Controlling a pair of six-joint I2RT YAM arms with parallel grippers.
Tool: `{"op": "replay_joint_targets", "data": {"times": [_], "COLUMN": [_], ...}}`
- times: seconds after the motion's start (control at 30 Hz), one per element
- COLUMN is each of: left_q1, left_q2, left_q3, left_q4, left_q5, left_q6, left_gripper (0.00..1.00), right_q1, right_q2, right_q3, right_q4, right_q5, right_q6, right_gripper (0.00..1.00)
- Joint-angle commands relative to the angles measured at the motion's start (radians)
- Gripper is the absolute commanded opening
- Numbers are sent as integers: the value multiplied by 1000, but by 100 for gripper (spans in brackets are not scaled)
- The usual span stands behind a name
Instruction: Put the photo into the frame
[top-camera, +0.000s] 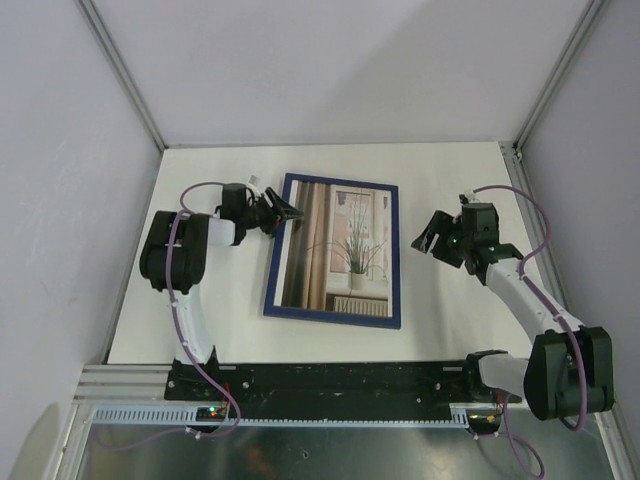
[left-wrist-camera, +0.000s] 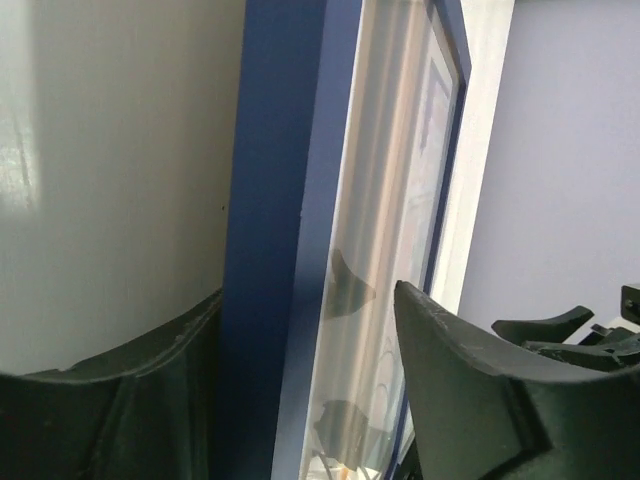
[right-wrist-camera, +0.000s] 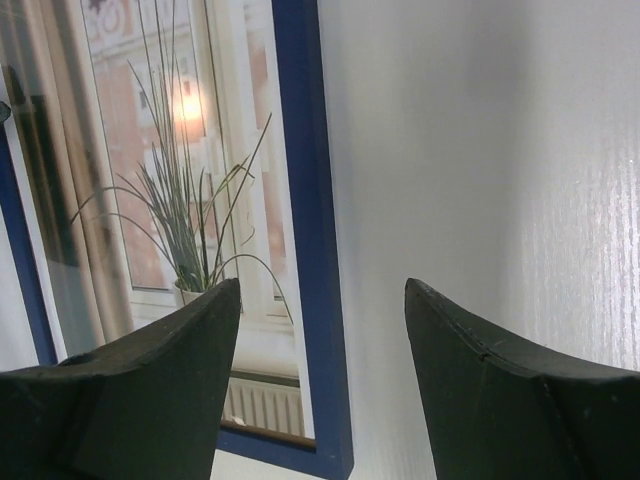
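Lying face-up on the table (top-camera: 450, 320), the frame (top-camera: 331, 318) already shows the photo (top-camera: 335, 250) seated inside it, plant and curtains in view.
At the frame's upper left edge, the left gripper (top-camera: 283, 218) has its jaws apart, straddling the blue rail with no clamp visible. A sideways pull-away from here would likely catch that rail on a finger and drag or tip the frame, which could unseat the photo. Right of the frame and clear of its rail, the right gripper (top-camera: 430, 240) hangs with jaws spread and empty. A low sweep toward the frame could knock it askew.
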Motion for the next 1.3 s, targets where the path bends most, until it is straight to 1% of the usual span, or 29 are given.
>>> {"op": "replay_joint_targets", "data": {"times": [0.0,0.1,0.23,0.43,0.57,0.67,0.8,0.87,0.93,1.07,1.13,1.27], "left_q1": [9,10,5,-15,-40,-57,-71,-73,-74,-75,-80,-111], "left_q2": [-44,-68,-112,-175,-210,-243,-309,-341,-359,-389,-398,-412], "left_q3": [-2,-2,29,82,104,111,89,53,16,-54,-84,-133], "left_q4": [102,43,-129,-411,-525,-583,-666,-686,-701,-709,-710,-708], "left_q5": [29,-22,-128,-368,-511,-607,-747,-798,-828,-844,-842,-847], "left_q6": [18,53,146,269,324,337,324,311,303,279,268,242], "left_gripper": [71,79,84,85,84,83,75,69,62,42,34,24], "right_q1": [-4,-4,-3,4,28,54,84,99,113,135,145,157], "right_q2": [25,42,56,87,106,119,134,138,143,149,147,135], "right_q3": [-15,-25,-37,-41,-41,-41,-42,-41,-42,-43,-50,-72], "right_q4": [72,86,102,120,132,136,126,119,111,97,94,101], "right_q5": [-22,-22,-20,-11,13,44,82,108,128,162,180,193], "right_q6": [2,4,7,14,24,33,38,38,41,49,55,66], "right_gripper": [71,72,73,73,73,73,72,71,69,61,58,54]}}
